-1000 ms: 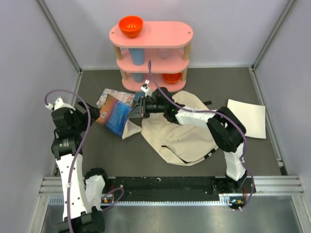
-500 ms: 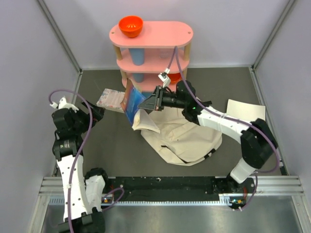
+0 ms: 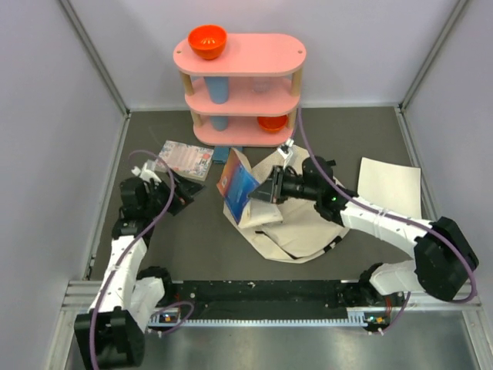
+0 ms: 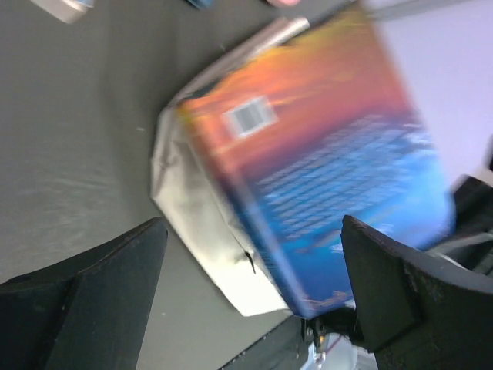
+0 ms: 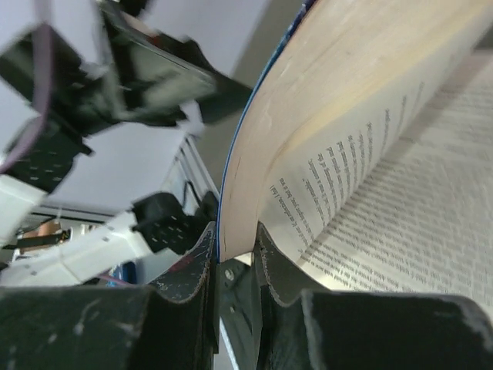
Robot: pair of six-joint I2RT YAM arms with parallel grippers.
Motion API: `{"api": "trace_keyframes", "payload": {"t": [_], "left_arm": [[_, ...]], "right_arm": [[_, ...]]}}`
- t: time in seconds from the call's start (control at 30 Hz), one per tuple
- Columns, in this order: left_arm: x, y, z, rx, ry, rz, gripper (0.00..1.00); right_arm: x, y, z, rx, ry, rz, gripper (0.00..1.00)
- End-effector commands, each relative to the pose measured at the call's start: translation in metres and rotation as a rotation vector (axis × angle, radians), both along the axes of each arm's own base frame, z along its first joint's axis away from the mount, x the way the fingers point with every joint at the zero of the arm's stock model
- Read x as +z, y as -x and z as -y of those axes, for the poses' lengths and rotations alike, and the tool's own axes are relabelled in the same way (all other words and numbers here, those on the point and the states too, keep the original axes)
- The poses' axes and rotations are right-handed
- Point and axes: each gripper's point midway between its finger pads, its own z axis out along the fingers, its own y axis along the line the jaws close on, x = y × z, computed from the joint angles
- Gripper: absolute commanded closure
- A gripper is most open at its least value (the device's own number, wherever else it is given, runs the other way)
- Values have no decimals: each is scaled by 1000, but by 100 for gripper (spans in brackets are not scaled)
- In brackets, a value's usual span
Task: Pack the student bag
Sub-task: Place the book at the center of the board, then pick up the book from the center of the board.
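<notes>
Your right hand (image 3: 266, 193) clamped on edge of blue-orange book (image 3: 237, 187), pages fanning, book upright at left edge of student bag (image 3: 304, 227). Bag lies crumpled on table (image 3: 185, 239), beneath and right of that hand. Your left hand (image 3: 179, 198) spread wide, empty, well left of bag.

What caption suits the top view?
Right jaws grip a colourful book by the student bag; left jaws stand open.

The book (image 4: 323, 162) is blurred, its print unreadable; it partly hides the student bag (image 3: 296, 231).
</notes>
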Motion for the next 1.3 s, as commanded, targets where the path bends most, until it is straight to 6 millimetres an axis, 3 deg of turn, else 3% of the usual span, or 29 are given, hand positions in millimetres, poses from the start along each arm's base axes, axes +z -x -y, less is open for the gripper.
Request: {"api": "trace_keyframes", "payload": {"t": [0.0,0.07,0.13,0.17,0.2,0.23,0.3,0.33,0.43,0.57,0.67,0.7,0.73,0.83,0.93,1.17,1.27], "left_arm": [[10,-9,48,-98,92,101,1],[0,-9,61,-109,115,90,1],[-14,-7,73,-128,117,42,1],[-23,-6,75,-130,117,19,1],[-27,-6,78,-137,122,12,1],[-31,-5,78,-138,125,0,1],[-40,-5,78,-136,113,-17,1],[-43,-4,78,-137,108,-27,1],[-53,-3,77,-131,90,-57,1],[-67,4,77,-134,53,-94,1],[-78,12,70,-117,-3,-127,1],[-81,13,67,-106,-22,-132,1],[-82,16,64,-98,-38,-137,1],[-89,26,53,-63,-94,-165,1],[-97,36,50,-53,-91,-173,1],[-120,43,65,-102,5,-203,3],[-124,41,74,-138,16,-216,4]], "right_arm": [[4,2,1,-16,-111,32,100],[-9,4,6,-34,-105,-12,100],[-32,6,18,-95,-55,-61,100],[-53,8,27,-129,19,-107,96],[-71,11,36,-160,67,-131,84],[-81,6,46,-221,100,-130,57],[-100,7,68,-300,188,-143,44],[-101,8,73,-314,206,-132,30],[-105,1,94,-389,308,-88,20],[-88,-9,94,-391,316,-6,16],[-87,-16,72,-293,344,0,15],[-77,-15,60,-232,321,6,16],[-90,-18,50,-189,340,-11,16],[-101,-20,30,-113,316,-47,17],[-120,-20,24,-84,343,-91,18],[-149,-12,15,-1,353,-147,25],[-153,-2,7,60,308,-191,27]]}}
